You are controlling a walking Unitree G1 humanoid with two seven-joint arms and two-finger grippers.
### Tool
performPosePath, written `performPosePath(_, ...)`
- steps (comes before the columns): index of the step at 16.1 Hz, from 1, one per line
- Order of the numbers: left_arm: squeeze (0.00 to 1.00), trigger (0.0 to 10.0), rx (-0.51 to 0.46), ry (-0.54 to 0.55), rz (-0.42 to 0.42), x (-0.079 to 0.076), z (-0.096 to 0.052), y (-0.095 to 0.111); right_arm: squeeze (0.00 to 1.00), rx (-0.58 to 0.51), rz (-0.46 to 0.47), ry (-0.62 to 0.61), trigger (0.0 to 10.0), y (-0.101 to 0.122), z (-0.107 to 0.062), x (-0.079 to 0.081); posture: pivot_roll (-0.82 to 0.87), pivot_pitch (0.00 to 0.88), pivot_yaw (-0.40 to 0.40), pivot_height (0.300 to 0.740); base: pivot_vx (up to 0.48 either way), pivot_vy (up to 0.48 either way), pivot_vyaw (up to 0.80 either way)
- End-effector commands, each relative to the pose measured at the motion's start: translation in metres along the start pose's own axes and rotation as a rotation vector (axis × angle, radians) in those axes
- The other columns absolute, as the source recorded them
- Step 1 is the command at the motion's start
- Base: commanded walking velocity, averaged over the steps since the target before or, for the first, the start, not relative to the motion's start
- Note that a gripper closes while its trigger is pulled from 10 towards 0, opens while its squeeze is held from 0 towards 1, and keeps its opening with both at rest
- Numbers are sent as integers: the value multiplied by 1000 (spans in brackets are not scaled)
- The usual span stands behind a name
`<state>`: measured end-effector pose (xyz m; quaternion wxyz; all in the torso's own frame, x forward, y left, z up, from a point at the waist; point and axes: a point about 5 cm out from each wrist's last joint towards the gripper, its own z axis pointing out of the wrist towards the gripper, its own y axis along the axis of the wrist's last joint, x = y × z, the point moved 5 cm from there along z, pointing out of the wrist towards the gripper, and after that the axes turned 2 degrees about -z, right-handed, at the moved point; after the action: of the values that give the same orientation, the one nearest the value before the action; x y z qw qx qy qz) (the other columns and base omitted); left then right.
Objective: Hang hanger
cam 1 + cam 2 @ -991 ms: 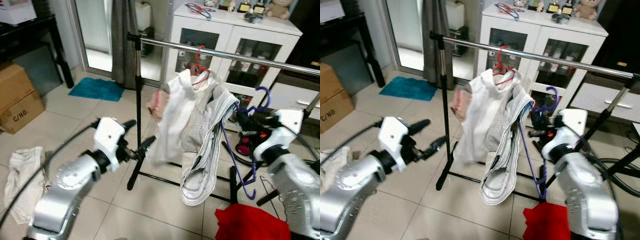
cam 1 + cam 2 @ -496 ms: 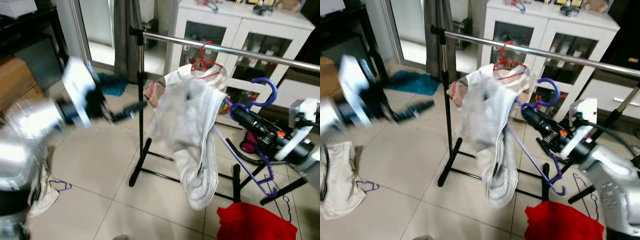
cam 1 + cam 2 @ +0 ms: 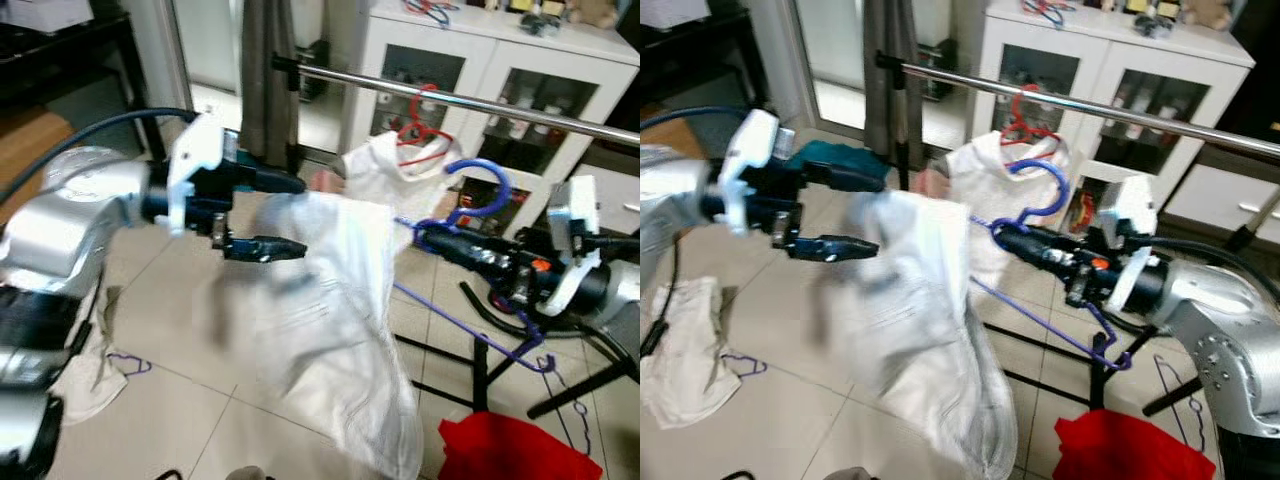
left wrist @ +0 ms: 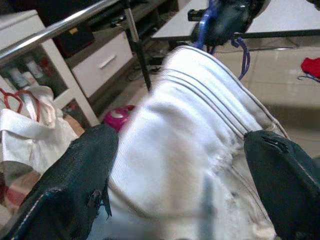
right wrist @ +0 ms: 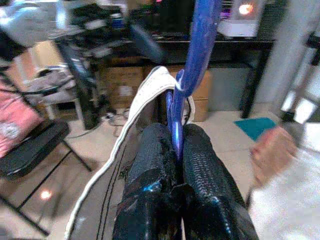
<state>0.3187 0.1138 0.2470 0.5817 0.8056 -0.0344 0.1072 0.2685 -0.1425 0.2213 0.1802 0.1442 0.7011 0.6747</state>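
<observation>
A blue hanger carries a white garment that hangs blurred in front of me. My right gripper is shut on the hanger just below its hook, which stands below and in front of the metal rail. In the right wrist view both fingers pinch the blue hanger. My left gripper is open at the garment's upper left edge. In the left wrist view its fingers stand wide apart on either side of the white garment. A red hanger with another white garment hangs on the rail.
The rack's upright pole stands behind my left gripper. A white cabinet is behind the rail. A red cloth lies on the floor at the right, and a pale cloth with a hanger at the left. A dark table is at the far left.
My right gripper has carried the blue hanger and its white garment leftward and up. My left arm has risen and turned, and its open fingers now reach the garment. The camera has shifted a little.
</observation>
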Motion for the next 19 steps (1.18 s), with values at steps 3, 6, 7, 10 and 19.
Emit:
performPosePath(3,0,10000,39,-104,27,2,13,2,0,-16,-61,89,0,13,6,14,98,0,-39,740,0,0,0)
performPosePath(6,0,4471,44,-219,-1,-4,20,-2,0,-15,-68,116,0,13,11,21,96,0,-30,740,0,0,0)
performPosePath(7,0,0,50,-262,-17,-8,21,-4,0,-18,-70,124,0,15,12,22,97,0,-28,740,0,0,0)
performPosePath(10,0,0,61,-322,-47,-14,23,-8,0,-23,-77,148,0,17,16,26,97,0,-22,740,0,0,0)
performPosePath(19,0,0,73,-305,-43,-6,23,-11,0,-28,-81,180,0,19,21,32,96,0,-14,740,0,0,0)
